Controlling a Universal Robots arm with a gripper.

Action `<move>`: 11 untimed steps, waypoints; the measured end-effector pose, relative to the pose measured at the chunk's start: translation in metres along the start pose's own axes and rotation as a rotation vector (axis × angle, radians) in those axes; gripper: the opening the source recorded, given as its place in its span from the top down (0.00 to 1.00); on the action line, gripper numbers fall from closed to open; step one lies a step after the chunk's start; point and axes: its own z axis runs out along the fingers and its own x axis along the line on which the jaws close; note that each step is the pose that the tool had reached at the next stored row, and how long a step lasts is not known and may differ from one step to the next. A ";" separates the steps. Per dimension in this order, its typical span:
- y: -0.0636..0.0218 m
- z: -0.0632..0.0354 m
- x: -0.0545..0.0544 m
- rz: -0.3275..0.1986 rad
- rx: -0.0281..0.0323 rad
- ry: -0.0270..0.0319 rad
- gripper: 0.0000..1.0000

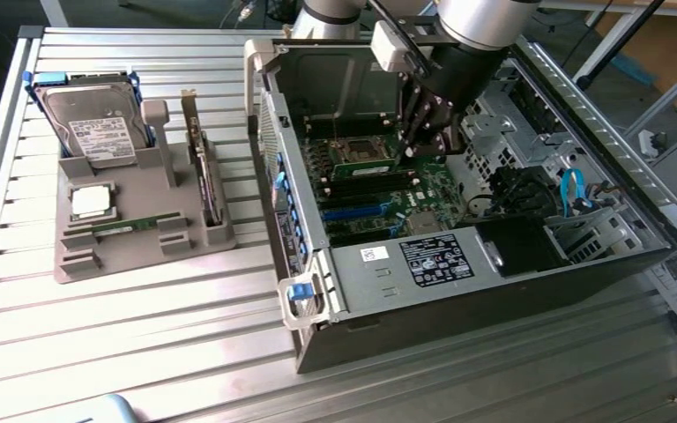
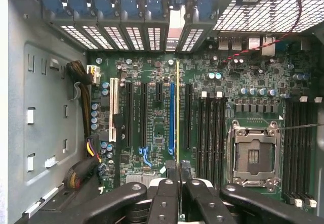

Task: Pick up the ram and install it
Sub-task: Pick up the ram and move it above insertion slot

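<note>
Black-fingered hand (image 2: 178,177) was nearly closed, pinching thin green circuit-board ram (image 2: 177,113) edge-on over green motherboard (image 2: 157,128) inside open grey computer case (image 2: 45,133). Pickup looked done; seating in black memory slots (image 2: 212,133) was not yet done.

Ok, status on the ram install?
Tool shut on the ram, held edge-on. Inside the case, over the motherboard. Nothing seen blocking the memory slots.
</note>
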 end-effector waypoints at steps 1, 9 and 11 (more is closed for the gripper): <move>0.0000 0.0000 0.000 0.000 0.0000 -0.0001 0.88; -0.0115 -0.0002 0.000 0.000 0.0001 -0.0003 0.88; -0.0140 -0.0003 0.000 0.000 0.0001 -0.0002 0.88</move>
